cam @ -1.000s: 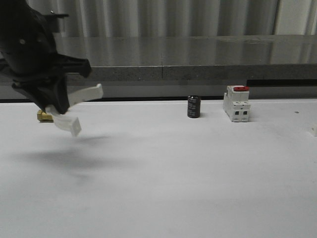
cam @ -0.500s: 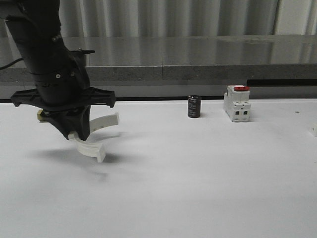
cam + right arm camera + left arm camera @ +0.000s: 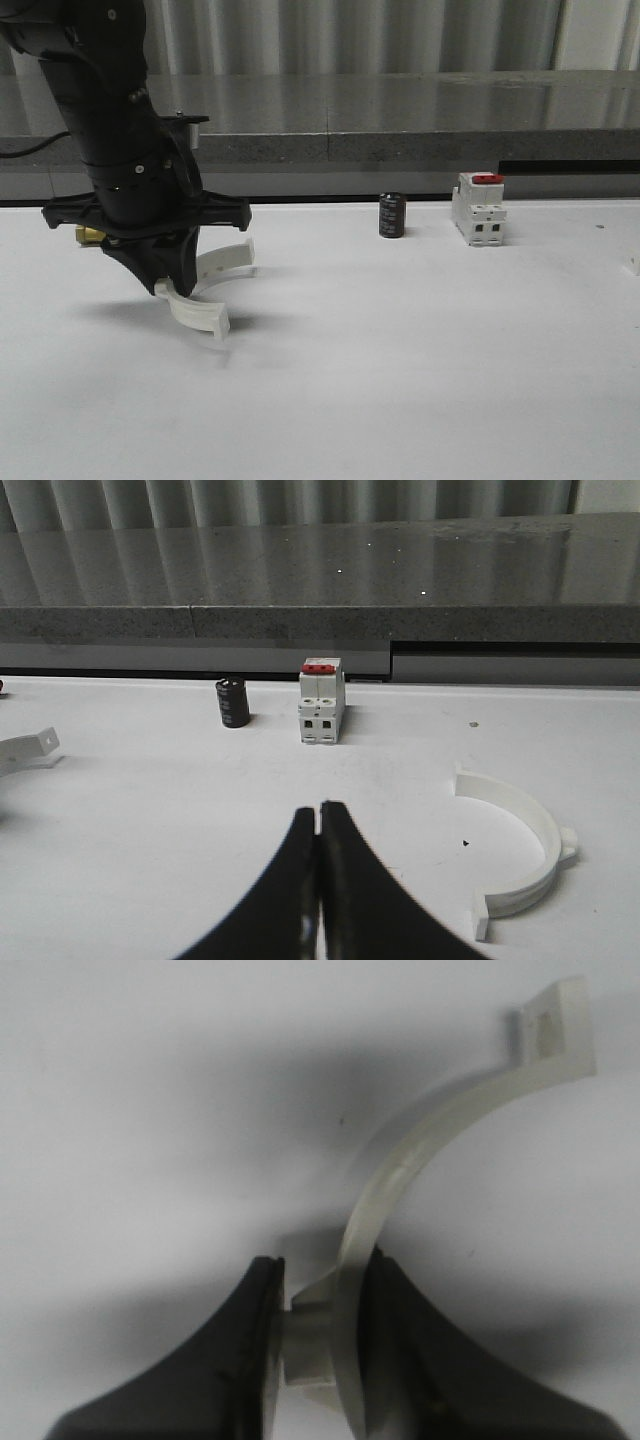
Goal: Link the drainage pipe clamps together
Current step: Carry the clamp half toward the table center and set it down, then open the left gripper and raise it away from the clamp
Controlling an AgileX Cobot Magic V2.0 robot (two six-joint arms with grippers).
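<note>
- We see the left gripper (image 3: 172,283) pointing down over the left of the white bench (image 3: 400,360), its fingers (image 3: 395,1345) clamped on a white plastic semicircular clamp half (image 3: 205,290).
- The right gripper (image 3: 319,880) has its fingers pressed together, holding nothing.
- A second white half-ring (image 3: 520,850) lies on the bench near it.
- Farther back stand a small black cylinder (image 3: 391,215) and a white boxy breaker with red switch (image 3: 478,208).

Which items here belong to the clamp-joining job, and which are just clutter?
Job items:
- clamp half held in the left gripper
- second clamp half lying on the table

Just lying about:
- white breaker with red switch
- small black cylinder
- brass fitting
</note>
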